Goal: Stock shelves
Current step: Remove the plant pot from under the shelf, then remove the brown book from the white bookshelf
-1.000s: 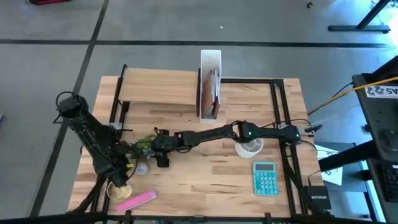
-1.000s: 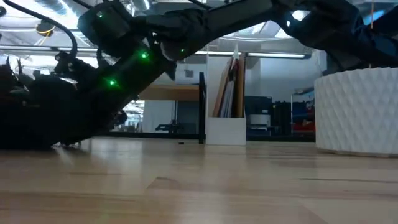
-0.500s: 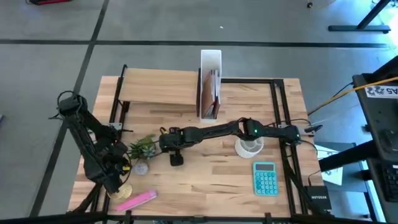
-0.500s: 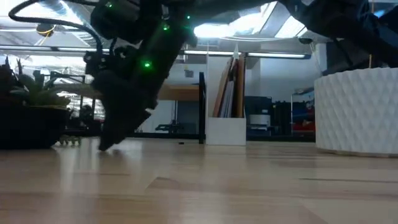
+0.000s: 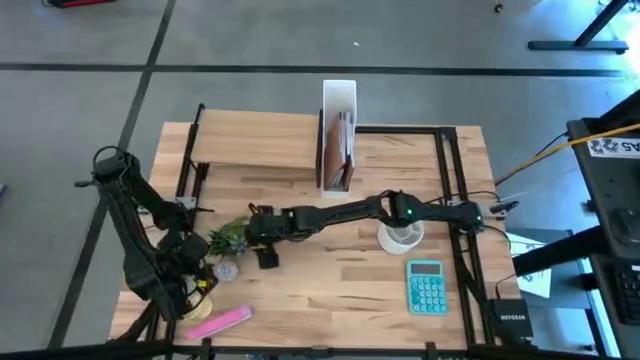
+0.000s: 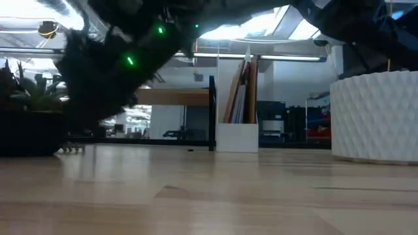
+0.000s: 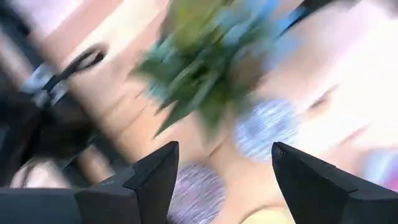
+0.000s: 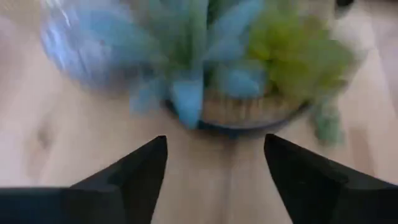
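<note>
Left gripper (image 5: 190, 268) is hanging at the lower left of the high view, fingers spread wide and empty, just beside the pink item (image 5: 218, 322); looks to be moving near the plant. Right of it, the plant (image 5: 228, 236) is sitting on the tabletop (image 5: 330, 290), not yet stocked. Right gripper (image 5: 262, 240) is reaching across from the right, fingers spread wide facing the plant's pot (image 8: 249, 112), nothing held; likely lining up a grasp. Wooden shelf (image 5: 255, 140) is sitting upper centre-left, the white file box (image 5: 338, 135) touching its right end. Textured white cup (image 5: 398, 237) and teal calculator (image 5: 427, 287) are waiting lower right.
</note>
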### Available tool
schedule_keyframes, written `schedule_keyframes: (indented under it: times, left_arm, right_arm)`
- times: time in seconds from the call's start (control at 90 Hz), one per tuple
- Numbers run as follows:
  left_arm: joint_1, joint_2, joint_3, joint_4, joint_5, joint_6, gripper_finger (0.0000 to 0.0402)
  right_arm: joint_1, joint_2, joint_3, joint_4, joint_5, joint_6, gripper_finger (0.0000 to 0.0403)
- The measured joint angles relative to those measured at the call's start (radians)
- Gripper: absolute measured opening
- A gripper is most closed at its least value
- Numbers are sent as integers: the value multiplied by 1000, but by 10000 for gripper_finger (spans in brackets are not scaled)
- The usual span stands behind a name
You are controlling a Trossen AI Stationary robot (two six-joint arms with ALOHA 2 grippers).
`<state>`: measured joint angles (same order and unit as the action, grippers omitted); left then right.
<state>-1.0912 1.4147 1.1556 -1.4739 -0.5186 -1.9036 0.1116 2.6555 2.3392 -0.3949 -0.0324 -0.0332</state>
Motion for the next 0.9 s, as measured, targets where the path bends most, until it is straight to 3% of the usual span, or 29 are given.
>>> schedule_keyframes:
  times: [0.111,0.222,0.433,0.567,0.644,0.811,0.9]
  left_arm:
    - [-2,0,21,2,-153,53,239]
    - [3,0,21,1,-240,71,239]
    - [7,0,21,1,-327,71,239]
    - [7,0,21,2,-359,56,239]
    - [3,0,21,5,-366,48,239]
    - [-11,0,21,9,-377,45,239]
    - [-18,0,21,9,-407,46,239]
  right_arm:
    - [0,30,0,133,-23,50,202]
    - [-1,65,-1,236,-30,106,180]
    - [-1,112,0,308,-22,135,173]
    - [6,90,0,234,16,59,173]
    - [19,42,0,113,113,-47,173]
    - [86,-66,5,-225,464,-288,172]
    - [115,-97,4,-400,532,-326,172]
